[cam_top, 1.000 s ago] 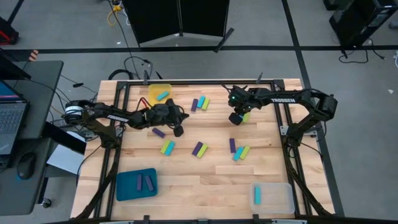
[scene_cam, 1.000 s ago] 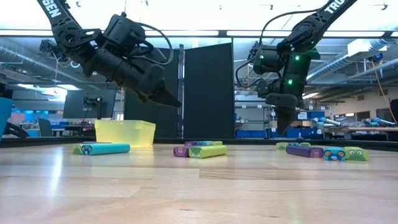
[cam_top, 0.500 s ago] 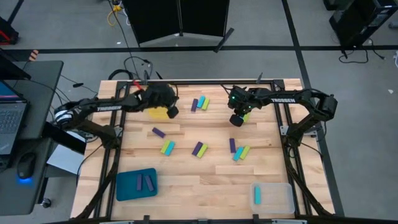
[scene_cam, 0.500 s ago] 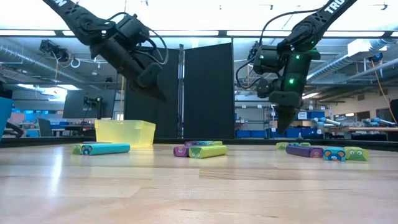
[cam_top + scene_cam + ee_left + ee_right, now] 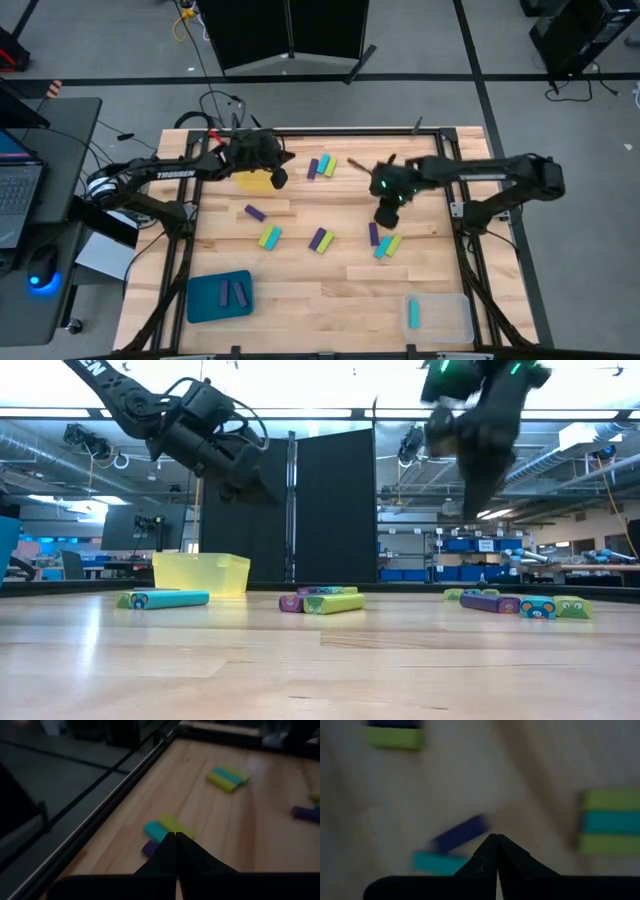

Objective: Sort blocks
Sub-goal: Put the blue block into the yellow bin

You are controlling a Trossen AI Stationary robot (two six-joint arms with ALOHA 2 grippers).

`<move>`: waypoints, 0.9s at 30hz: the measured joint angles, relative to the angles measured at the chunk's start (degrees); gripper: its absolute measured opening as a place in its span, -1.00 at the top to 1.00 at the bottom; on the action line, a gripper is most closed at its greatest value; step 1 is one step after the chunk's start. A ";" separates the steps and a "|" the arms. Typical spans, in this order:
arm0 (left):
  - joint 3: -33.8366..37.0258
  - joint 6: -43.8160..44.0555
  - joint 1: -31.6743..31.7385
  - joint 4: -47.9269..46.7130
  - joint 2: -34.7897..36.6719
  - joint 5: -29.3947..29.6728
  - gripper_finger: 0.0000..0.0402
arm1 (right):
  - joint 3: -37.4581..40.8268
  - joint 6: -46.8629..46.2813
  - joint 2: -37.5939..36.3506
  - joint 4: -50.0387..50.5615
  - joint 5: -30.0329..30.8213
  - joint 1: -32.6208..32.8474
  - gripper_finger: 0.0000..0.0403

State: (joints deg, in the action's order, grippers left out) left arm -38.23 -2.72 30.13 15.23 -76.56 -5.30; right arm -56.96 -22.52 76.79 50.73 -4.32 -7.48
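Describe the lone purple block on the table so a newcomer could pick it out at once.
Start in the high view at the yellow tray at the table's far left, under the left arm. Just nearer the camera's bottom edge lies a single purple block, angled on bare wood. Unlike the other loose blocks, which lie in touching pairs or trios with cyan or yellow-green ones, it lies alone.

Left gripper (image 5: 279, 178) raised, fingers closed; right gripper (image 5: 385, 216) likewise, mid-table.
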 joint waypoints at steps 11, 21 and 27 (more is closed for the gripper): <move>2.46 -0.08 -3.28 3.78 -0.04 -0.71 0.97 | -5.99 -53.04 -0.77 2.17 -1.19 32.32 0.93; 4.80 1.26 -3.30 7.90 -0.04 -0.26 0.97 | -11.88 -92.83 8.46 -2.26 -3.02 51.52 0.89; 4.80 0.12 -3.30 7.84 -0.04 -0.17 0.97 | -11.90 -104.15 14.79 -7.50 -3.21 55.65 0.74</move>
State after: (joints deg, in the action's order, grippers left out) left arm -33.43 -2.59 26.83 23.07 -76.60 -5.48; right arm -68.86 -126.67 91.58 43.23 -7.53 48.17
